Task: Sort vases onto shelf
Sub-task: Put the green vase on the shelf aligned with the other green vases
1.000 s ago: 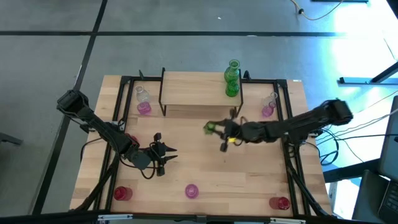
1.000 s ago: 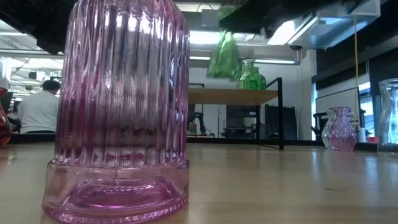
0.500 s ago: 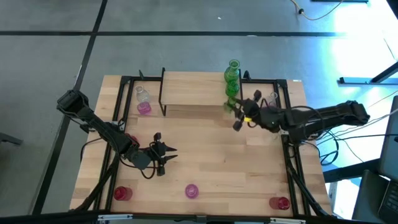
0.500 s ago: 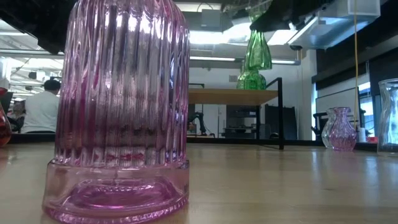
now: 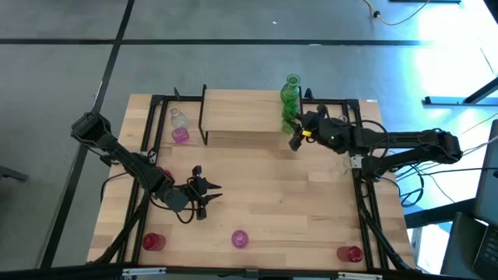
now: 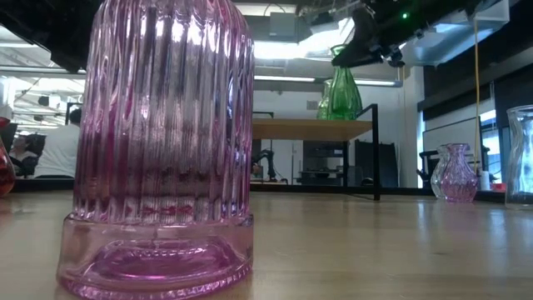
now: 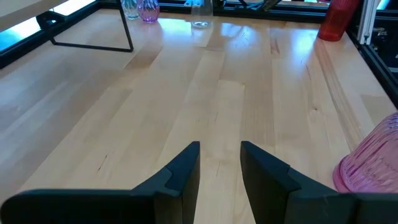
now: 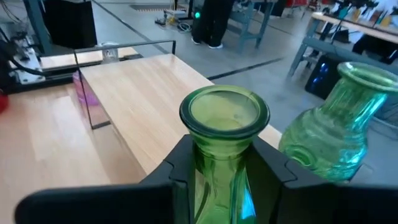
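My right gripper (image 5: 298, 134) is shut on a green vase (image 6: 343, 90) over the right end of the shelf (image 5: 241, 109). Whether the vase's base touches the board, I cannot tell. Another green vase (image 5: 292, 87) stands on that end of the shelf and also shows in the right wrist view (image 8: 336, 124). My left gripper (image 5: 204, 194) hangs open over the near-left part of the table, nothing between its fingers (image 7: 221, 168). My right gripper pinches the green vase's narrow neck (image 8: 222, 155), just below the rim, between its two fingers (image 8: 180, 163). The fingers come nearly level from the table's right side, one on each side of the neck. The vase hangs upright below the hold, mouth up.
Pink (image 5: 180, 136) and clear (image 5: 177, 117) vases stand far left; a pink (image 5: 334, 138) and a clear one (image 5: 341, 123) stand far right. Near the front edge stand a red (image 5: 153, 241), a pink (image 5: 240, 238) and another red vase (image 5: 352, 253). Bare wood lies mid-table.
My right gripper has carried the green vase from over the table's middle toward the far edge and somewhat to the right, up to the shelf's right end. The vase, tilted a second ago, now hangs upright beside the other green vase.
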